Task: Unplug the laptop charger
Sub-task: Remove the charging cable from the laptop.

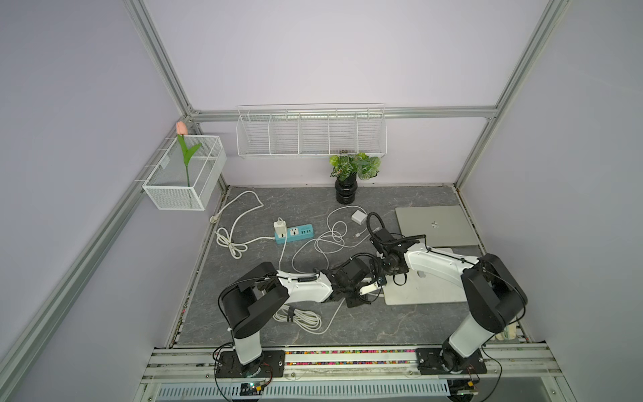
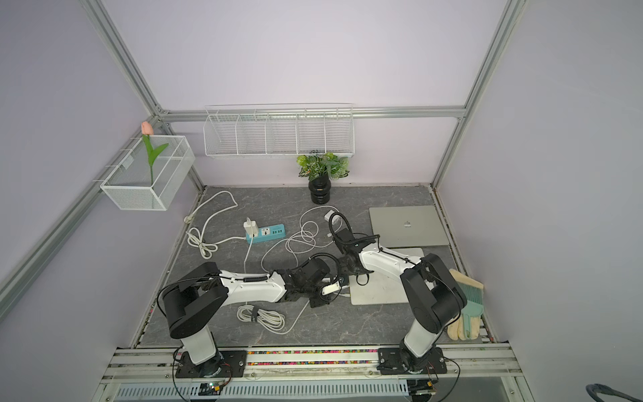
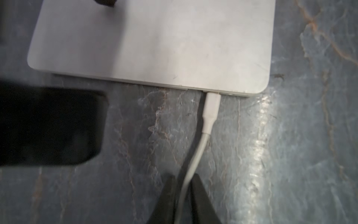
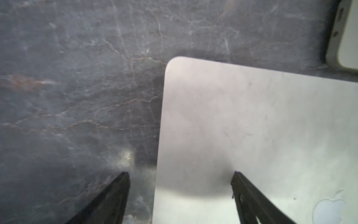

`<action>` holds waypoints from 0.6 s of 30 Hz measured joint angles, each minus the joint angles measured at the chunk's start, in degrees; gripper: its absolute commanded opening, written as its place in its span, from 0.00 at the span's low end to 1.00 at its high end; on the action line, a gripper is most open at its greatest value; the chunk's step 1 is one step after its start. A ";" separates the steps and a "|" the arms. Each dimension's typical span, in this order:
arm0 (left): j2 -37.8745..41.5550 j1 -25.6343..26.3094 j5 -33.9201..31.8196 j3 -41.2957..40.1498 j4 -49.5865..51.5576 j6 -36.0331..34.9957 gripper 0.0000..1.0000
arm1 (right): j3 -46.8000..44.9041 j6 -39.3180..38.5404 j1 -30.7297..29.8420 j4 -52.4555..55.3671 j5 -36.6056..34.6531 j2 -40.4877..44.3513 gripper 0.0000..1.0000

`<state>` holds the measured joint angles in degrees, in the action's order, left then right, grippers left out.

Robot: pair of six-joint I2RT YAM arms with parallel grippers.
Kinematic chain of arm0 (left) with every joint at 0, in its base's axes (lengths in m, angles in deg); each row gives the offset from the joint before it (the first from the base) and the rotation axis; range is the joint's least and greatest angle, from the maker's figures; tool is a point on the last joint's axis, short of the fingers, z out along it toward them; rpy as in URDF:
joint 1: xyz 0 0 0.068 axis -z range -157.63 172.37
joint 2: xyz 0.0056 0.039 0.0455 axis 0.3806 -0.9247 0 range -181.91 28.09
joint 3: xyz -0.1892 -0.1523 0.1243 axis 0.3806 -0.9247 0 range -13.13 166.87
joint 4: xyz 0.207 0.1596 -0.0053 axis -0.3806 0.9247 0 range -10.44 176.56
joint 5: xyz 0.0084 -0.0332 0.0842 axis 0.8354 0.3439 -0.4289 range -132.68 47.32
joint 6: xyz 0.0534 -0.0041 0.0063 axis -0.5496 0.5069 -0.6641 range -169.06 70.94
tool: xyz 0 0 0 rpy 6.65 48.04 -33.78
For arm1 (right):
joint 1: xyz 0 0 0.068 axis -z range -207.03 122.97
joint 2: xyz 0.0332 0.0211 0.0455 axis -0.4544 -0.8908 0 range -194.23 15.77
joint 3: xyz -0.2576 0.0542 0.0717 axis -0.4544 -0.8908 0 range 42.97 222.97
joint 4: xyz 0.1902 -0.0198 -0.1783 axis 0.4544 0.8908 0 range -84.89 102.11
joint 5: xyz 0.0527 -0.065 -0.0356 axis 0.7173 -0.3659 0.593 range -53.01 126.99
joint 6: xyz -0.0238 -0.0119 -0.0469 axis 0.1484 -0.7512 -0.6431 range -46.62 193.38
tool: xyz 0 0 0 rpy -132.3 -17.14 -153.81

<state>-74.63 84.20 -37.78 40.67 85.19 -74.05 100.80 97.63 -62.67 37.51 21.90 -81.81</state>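
A closed silver laptop (image 1: 424,289) lies at the front right of the table. Its white charger plug (image 3: 211,108) sits in the port on the laptop's (image 3: 155,44) left edge. The white cable (image 3: 195,155) runs from the plug between my left gripper's (image 3: 184,179) fingers, which are shut on it a short way behind the plug. My right gripper (image 4: 180,173) is open over the laptop's (image 4: 251,126) far left corner, one finger above the lid and one above the table, holding nothing.
A teal power strip (image 1: 294,234) with a white adapter (image 1: 279,228) lies mid-table amid loose white cables (image 1: 330,240). A second laptop (image 1: 435,226) lies at the back right, a potted plant (image 1: 348,188) at the back, a coiled cord (image 1: 299,318) in front, and gloves (image 2: 466,320) at the right edge.
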 measured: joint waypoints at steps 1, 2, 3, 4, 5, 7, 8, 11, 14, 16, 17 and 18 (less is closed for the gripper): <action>0.00 0.09 -0.15 0.04 0.15 -0.26 0.00 | 0.66 0.07 -0.07 0.55 -0.42 -0.57 0.86; 0.00 0.11 -0.28 0.04 0.26 -0.63 0.00 | 1.27 0.22 -0.09 0.94 -0.74 -1.11 0.86; 0.02 0.13 -0.39 0.04 0.28 -0.85 0.00 | 1.62 0.37 -0.09 1.11 -1.20 -1.57 0.86; 0.02 0.13 -0.52 0.04 0.31 -1.11 0.00 | 1.81 0.44 -0.07 1.25 -1.57 -1.79 0.86; 0.04 0.20 -0.66 0.04 0.33 -1.33 0.00 | 1.88 0.63 -0.02 1.31 -1.86 -1.92 0.86; 0.07 0.31 -1.07 0.04 0.37 -1.75 0.00 | 1.88 0.74 0.26 1.49 -2.27 -1.99 0.86; 0.09 0.42 -1.40 0.02 0.33 -1.92 0.00 | 1.88 0.85 0.68 1.60 -2.43 -1.99 0.86; 0.15 0.66 -2.25 -0.04 0.26 -2.69 0.00 | 1.84 1.01 2.54 1.97 -2.58 -1.99 0.85; 0.15 0.72 -3.63 -0.04 -0.04 -3.10 0.00 | 1.84 1.33 3.72 1.84 -2.34 -1.99 0.85; 0.17 0.68 -5.03 -0.04 0.04 -3.30 0.00 | 1.77 1.33 4.33 1.81 -2.27 -1.99 0.84; 0.17 0.52 -5.60 -0.07 0.02 -3.39 0.00 | 1.75 1.29 4.66 1.84 -2.34 -1.99 0.84; 0.24 0.26 -6.29 -0.07 0.04 -3.48 0.00 | 1.70 1.27 5.07 1.86 -2.47 -1.97 0.84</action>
<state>-74.39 84.46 -44.07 40.60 85.23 -77.53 102.50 98.90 -57.60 39.37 19.43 -83.78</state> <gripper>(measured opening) 0.060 0.846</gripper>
